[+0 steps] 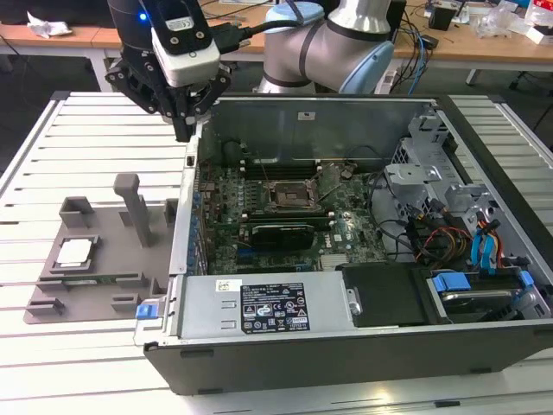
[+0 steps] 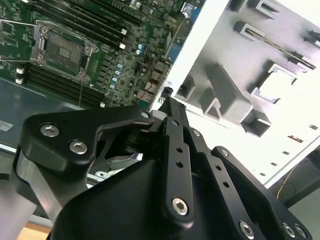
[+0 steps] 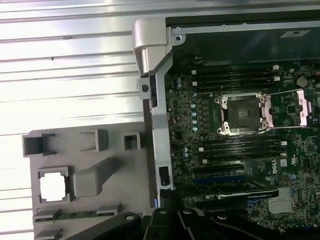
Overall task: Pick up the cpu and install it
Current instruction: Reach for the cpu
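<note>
Between tool (image 1: 184, 130) and cpu (image 1: 75, 252) stands a grey post (image 1: 136, 207).

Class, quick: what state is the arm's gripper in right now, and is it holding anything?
Gripper: shut, holding nothing; the cpu lies on the grey tray.

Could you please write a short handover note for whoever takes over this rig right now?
Gripper: shut, holding nothing, above the wall of the computer case on the exterior view's left.
Cpu: lying in its recess on the grey fixture tray, outside the case.
Socket: frame open, looks empty.
Done: nothing that shows.
Left: both the pick-up and the install.
</note>
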Controlling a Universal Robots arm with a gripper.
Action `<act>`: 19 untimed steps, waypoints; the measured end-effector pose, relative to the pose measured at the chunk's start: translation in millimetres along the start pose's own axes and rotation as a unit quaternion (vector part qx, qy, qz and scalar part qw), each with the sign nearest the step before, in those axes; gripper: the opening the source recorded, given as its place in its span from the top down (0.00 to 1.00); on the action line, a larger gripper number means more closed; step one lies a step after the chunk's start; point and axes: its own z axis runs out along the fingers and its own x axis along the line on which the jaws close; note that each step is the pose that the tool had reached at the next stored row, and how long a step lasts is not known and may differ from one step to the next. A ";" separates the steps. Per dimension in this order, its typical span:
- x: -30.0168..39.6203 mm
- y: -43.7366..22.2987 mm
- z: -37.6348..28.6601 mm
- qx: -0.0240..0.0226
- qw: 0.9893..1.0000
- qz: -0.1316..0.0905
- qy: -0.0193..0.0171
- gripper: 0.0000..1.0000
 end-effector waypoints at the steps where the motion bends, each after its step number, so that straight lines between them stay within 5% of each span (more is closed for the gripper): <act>1: 3.0 -0.2 -0.1 0.000 1.000 0.000 0.000 0.89; 4: 14.8 -1.1 -0.4 0.000 1.000 0.000 0.000 0.89; 19: 50.2 -3.7 -1.4 0.000 1.000 0.000 0.000 0.89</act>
